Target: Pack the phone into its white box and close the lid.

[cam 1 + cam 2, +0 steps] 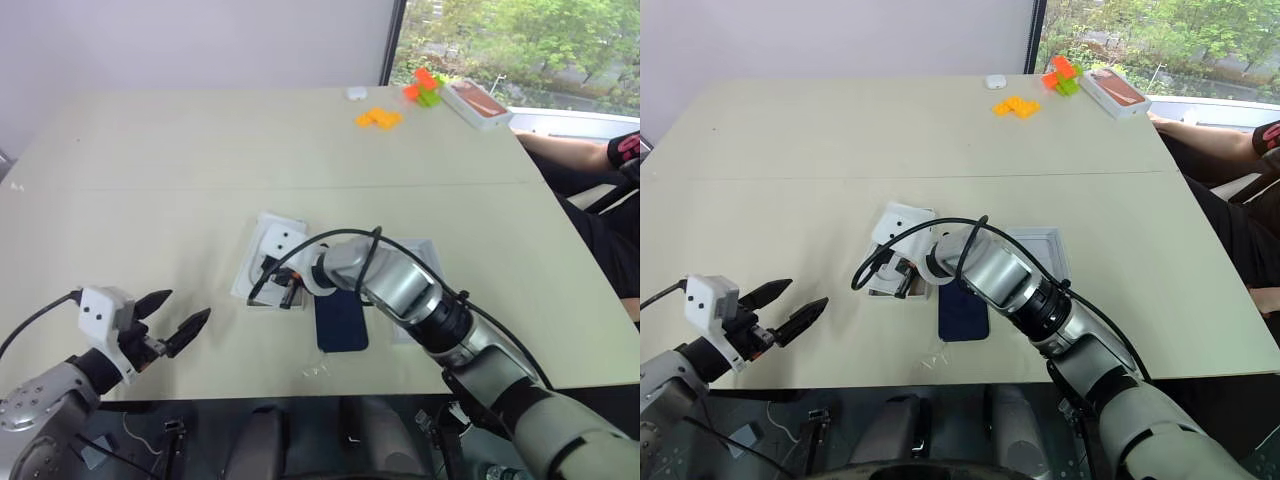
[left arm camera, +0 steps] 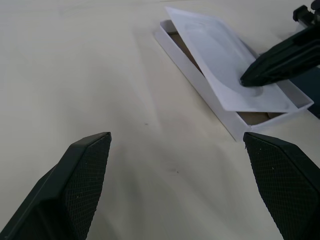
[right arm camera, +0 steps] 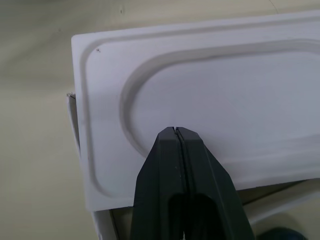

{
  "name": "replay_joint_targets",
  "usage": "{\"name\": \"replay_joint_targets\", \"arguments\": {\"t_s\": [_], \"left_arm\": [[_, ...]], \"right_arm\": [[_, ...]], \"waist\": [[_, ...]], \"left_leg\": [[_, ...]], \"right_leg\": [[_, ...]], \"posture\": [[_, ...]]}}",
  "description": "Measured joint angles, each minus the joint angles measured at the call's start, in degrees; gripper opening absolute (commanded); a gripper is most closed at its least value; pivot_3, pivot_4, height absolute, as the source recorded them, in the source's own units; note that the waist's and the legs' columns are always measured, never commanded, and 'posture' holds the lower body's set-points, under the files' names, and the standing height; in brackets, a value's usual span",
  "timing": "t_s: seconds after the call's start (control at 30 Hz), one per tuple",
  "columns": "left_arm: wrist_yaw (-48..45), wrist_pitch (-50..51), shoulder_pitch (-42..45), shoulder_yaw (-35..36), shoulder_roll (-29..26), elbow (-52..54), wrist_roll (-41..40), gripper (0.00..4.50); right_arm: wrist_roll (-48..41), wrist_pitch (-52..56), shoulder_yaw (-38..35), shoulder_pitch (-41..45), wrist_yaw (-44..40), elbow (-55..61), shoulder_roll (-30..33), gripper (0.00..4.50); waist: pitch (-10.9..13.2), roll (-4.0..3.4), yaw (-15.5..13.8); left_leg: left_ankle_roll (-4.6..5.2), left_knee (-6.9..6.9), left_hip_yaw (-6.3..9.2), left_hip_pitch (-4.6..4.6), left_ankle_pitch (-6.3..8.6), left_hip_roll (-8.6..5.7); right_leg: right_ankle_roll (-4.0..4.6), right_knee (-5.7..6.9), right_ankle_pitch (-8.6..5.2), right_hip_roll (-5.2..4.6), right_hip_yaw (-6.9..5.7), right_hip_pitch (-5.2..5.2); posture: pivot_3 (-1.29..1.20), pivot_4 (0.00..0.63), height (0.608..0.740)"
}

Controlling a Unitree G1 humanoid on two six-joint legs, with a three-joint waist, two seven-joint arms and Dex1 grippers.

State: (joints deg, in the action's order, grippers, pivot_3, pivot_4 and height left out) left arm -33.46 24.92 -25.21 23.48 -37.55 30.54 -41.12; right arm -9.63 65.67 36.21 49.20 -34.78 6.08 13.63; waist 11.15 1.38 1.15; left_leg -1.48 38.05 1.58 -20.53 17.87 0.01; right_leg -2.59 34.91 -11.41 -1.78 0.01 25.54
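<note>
Our right gripper [image 3: 176, 131], its two black fingers pressed together, rests its tips on the thin white insert with the oval recess [image 2: 227, 70], which lies askew over the shallow white cardboard box [image 2: 200, 75]. The slim navy-blue phone [image 1: 341, 322] lies flat just beside the box, long axis running away from us, nearest our right arm. Our left gripper [image 1: 172, 318] is spread wide, well apart.

Silver-grey metal arm segments joined by black ribbed collars, looped black cables along both forearms, a white boxy camera housing at each wrist, and black tapered fingers [image 2: 82, 185] with cross-hatched textured inner pads.
</note>
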Motion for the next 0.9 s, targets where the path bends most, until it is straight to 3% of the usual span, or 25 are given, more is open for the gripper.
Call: {"name": "replay_joint_targets", "arguments": {"t_s": [0.27, 0.67, 0.9], "left_arm": [[-3.1, 0.0, -0.4, -1.3, -0.1, 1.1, 2.0, 4.5], [-3.9, 0.1, 0.7, -2.3, 0.2, 1.1, 3.1, 4.5], [-3.8, 0.1, -0.9, -2.3, 1.8, 1.2, 3.8, 4.5]], "right_arm": [[0.6, 0.2, 1.5, 1.0, -1.4, 2.2, 3.2, 0.02], [1.2, 0.2, 3.5, 3.2, -1.9, -1.8, -1.7, 0.02], [3.7, -2.1, 5.5, 4.5, -3.3, -0.3, 3.9, 0.02]], "waist": [[0.0, 0.0, 0.1], [0.0, 0.0, 1.3], [0.0, 0.0, 1.3]], "left_leg": [[0.0, 0.0, 0.01, 0.01, 0.0, 0.01], [0.0, 0.0, 0.02, 0.01, 0.0, 0.07], [0.0, 0.0, 0.02, 0.02, 0.0, 0.02]], "right_leg": [[-0.02, 0.0, -0.01, 0.04, -0.01, 0.0], [-0.02, 0.04, 0.01, 0.07, -0.01, 0.02], [-0.03, 0.03, -0.01, 0.0, -0.01, 0.01]], "posture": [[0.0, 0.15, 0.74], [0.0, 0.15, 0.74], [0.0, 0.15, 0.74]]}}
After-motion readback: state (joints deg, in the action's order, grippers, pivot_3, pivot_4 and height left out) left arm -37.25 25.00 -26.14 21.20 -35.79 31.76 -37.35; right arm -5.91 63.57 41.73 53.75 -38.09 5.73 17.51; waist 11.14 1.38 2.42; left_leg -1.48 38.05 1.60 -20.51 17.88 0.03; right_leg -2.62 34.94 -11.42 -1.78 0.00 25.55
